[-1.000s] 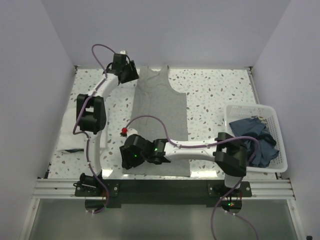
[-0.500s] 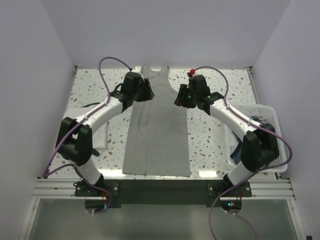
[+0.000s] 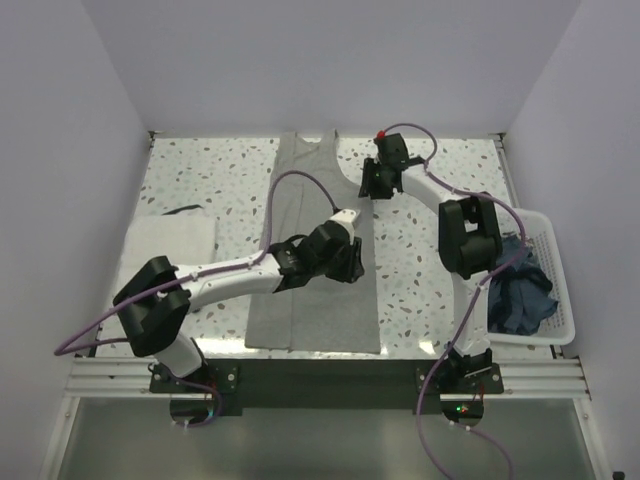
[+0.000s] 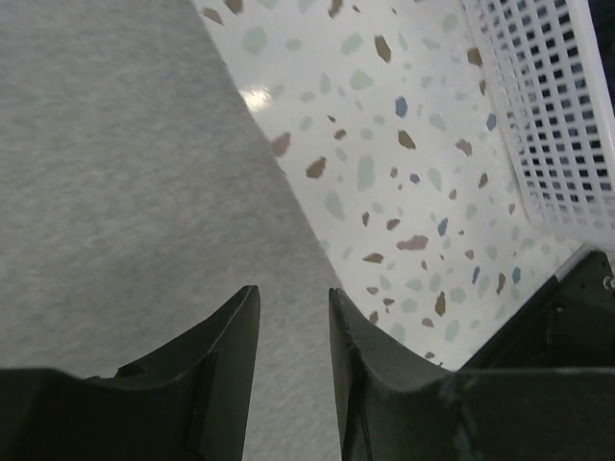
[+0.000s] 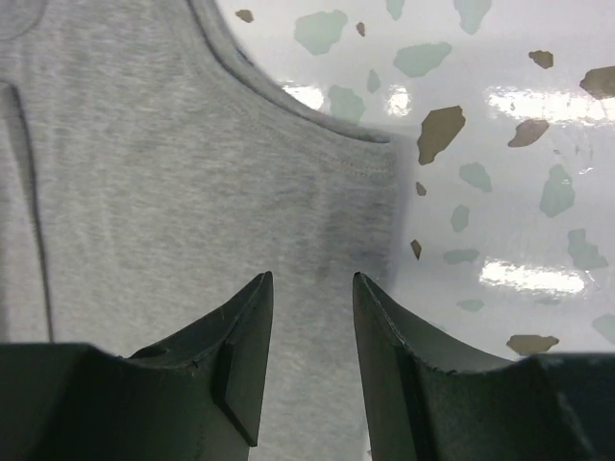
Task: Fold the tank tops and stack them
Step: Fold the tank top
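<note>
Top view first: the light heather grey knit tank top (image 3: 312, 300) lies flat and lengthwise on the speckled terrazzo table (image 3: 430, 230), straps at the far end. One long side of it looks folded inward, since there's a crease line running down it. The left gripper (image 3: 350, 262) reaches right across to the shirt's other long edge, mid-body. The right gripper (image 3: 376, 186) sits at the armhole corner on that same edge. My guess is they're lining up to pinch that side at two spots so it folds over evenly.

A white folded cloth (image 3: 165, 245), probably the white tank top, lies well apart on the shirt's opposite side. The white plastic lattice basket (image 3: 566, 330) holding dark blue fabric (image 3: 520, 295) is out past the grippers' edge.

Left wrist view: fingers parted a little, nothing between them, hanging right above the shirt's side edge.

Right wrist view: same deal, fingers apart and empty, straddling the hemmed armhole corner.
</note>
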